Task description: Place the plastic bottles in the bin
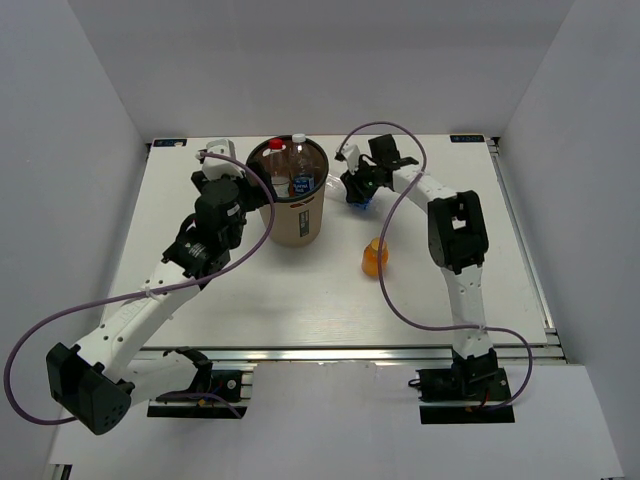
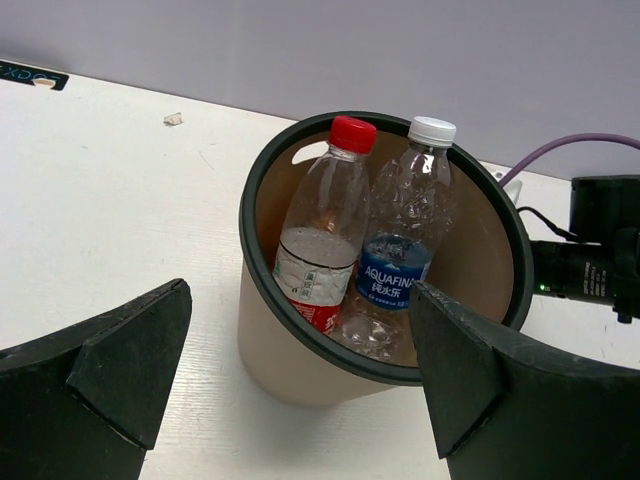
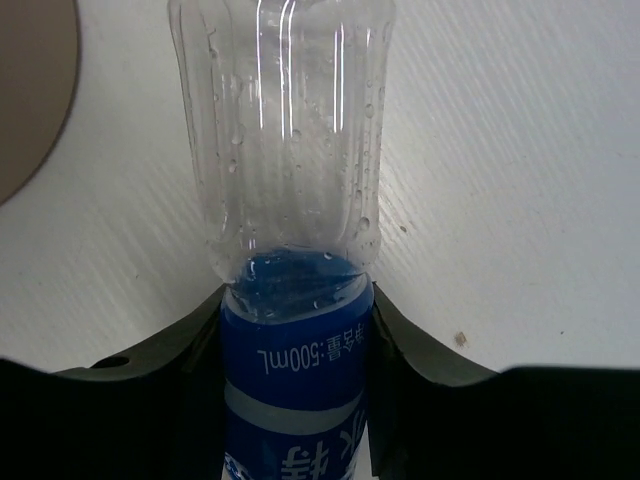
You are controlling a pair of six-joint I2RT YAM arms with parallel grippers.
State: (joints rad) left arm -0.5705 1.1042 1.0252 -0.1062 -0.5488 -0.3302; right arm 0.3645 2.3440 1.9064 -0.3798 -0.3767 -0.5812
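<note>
The tan bin [image 1: 292,222] stands at the back middle of the table. A red-capped clear bottle [image 1: 276,160] and a blue-labelled clear bottle [image 1: 300,172] stand inside it; both also show in the left wrist view, the red-capped one [image 2: 325,235] and the blue-labelled one [image 2: 400,260]. My left gripper [image 1: 248,186] is open and empty beside the bin's left wall [image 2: 290,350], its fingers [image 2: 120,370] wide apart. My right gripper [image 1: 357,190] is shut on a second blue-labelled bottle [image 3: 290,200] just right of the bin. One orange bottle [image 1: 374,257] stands on the table. The other orange bottle is not in view.
The bin's edge [image 3: 30,90] shows at the upper left of the right wrist view. Purple cables [image 1: 400,250] loop over the table beside both arms. White walls enclose the table on the left, back and right.
</note>
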